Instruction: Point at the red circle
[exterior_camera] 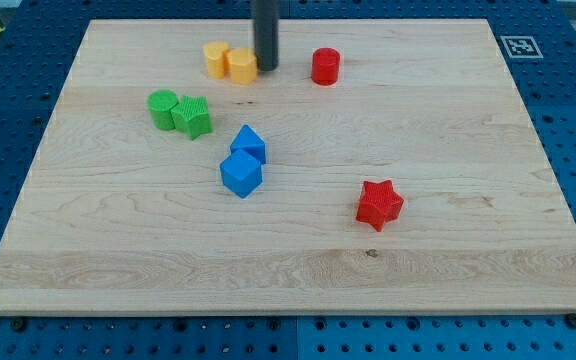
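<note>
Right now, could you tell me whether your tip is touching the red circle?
Apart. The camera view shows bare board between my tip and the red circle, which sits to the tip's right in the view; the tip stands right beside the yellow blocks instead.

The rod is cut off by the view's top edge, so its upper length and the arm above it do not show; my tip stands just beside the yellow blocks, and whether it touches the nearer one cannot be told; the rod covers a strip of desk behind it; the two yellow blocks overlap, the nearer hiding part of the farther, whose shape is unclear; likewise the green pair and the blue pair; the marker at the desk's top right corner is too small to read.
</note>
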`<state>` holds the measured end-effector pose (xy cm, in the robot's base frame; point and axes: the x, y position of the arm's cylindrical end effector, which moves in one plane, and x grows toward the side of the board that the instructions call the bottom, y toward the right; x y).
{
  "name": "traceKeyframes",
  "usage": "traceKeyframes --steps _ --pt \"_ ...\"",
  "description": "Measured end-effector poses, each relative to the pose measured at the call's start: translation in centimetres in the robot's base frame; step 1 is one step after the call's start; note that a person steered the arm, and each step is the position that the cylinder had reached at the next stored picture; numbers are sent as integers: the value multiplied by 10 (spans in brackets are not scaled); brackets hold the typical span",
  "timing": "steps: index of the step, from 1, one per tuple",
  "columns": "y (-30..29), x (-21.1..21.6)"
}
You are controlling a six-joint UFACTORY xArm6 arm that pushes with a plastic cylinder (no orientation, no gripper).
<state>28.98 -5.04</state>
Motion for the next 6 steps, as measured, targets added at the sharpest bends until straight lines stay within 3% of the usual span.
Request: traceKeyframes --steps 1,3,4,6 --pt "-14 -7" --pt "36 -63" --pt "87 -57" --pt "100 5"
